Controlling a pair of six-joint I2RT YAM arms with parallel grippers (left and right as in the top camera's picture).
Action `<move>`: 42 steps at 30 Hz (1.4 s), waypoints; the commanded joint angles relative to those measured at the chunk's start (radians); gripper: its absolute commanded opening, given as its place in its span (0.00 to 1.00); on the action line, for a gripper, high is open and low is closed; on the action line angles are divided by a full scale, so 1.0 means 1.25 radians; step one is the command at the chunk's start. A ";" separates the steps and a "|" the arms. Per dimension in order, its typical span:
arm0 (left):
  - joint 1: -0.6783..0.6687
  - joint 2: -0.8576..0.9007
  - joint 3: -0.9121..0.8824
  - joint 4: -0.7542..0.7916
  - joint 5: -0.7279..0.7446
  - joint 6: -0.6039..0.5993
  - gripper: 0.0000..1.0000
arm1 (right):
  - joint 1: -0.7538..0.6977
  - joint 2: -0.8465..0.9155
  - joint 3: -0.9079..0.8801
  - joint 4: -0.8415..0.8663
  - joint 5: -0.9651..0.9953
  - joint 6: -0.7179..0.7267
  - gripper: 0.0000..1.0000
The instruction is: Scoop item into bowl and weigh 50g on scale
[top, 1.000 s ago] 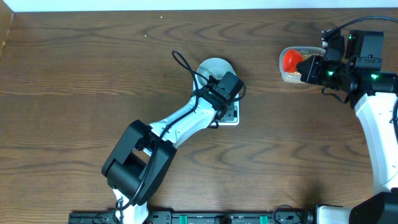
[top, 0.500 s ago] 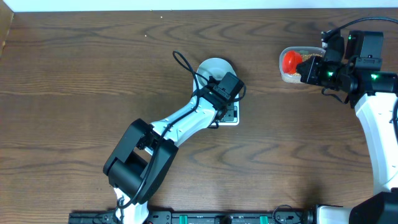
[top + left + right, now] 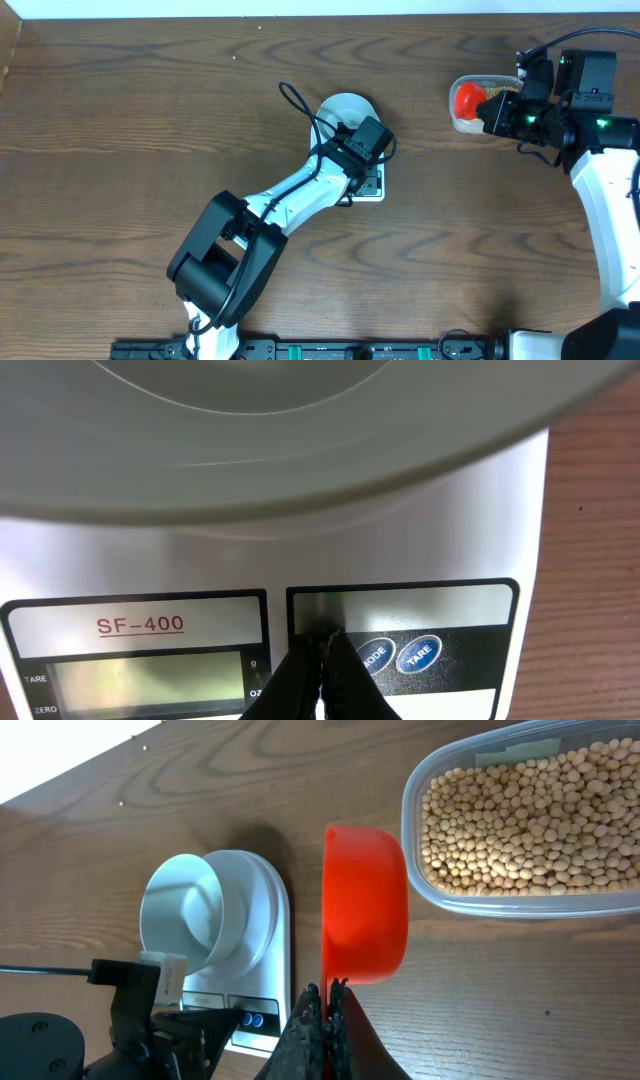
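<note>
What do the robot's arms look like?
Both are white tubes with chunky black joints. A black cable loops off the left arm, and green lights glow on the right arm. The left end effector and right end effector are thin, black and pointy.

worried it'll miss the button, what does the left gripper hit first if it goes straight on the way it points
Likely the front panel of the scale: the shut left gripper aims just left of the MODE button. It may already touch; depth unclear.
</note>
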State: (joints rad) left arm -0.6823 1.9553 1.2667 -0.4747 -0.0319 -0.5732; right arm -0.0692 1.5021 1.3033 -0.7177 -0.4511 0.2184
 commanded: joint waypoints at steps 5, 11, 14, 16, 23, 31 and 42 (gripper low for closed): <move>0.000 0.047 -0.005 -0.026 -0.012 -0.001 0.07 | -0.005 -0.015 0.016 -0.001 0.005 -0.021 0.01; 0.000 0.053 -0.005 -0.037 -0.027 -0.016 0.07 | -0.005 -0.015 0.016 -0.004 0.006 -0.026 0.01; 0.000 0.053 -0.005 -0.049 -0.038 -0.026 0.07 | -0.005 -0.015 0.016 -0.007 0.006 -0.026 0.01; 0.000 0.053 -0.005 -0.060 -0.051 -0.043 0.07 | -0.005 -0.015 0.016 -0.011 0.006 -0.026 0.01; 0.000 0.053 -0.005 -0.068 -0.054 -0.049 0.07 | -0.005 -0.015 0.016 -0.022 0.006 -0.026 0.01; 0.000 0.028 -0.001 -0.048 -0.044 -0.011 0.07 | -0.005 -0.015 0.016 -0.022 0.006 -0.026 0.01; 0.000 -0.267 0.007 -0.116 -0.041 0.070 0.07 | -0.005 -0.015 0.016 -0.021 0.049 -0.027 0.01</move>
State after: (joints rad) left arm -0.6846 1.7576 1.2697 -0.6025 -0.0597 -0.5388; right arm -0.0692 1.5021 1.3033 -0.7437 -0.4290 0.2001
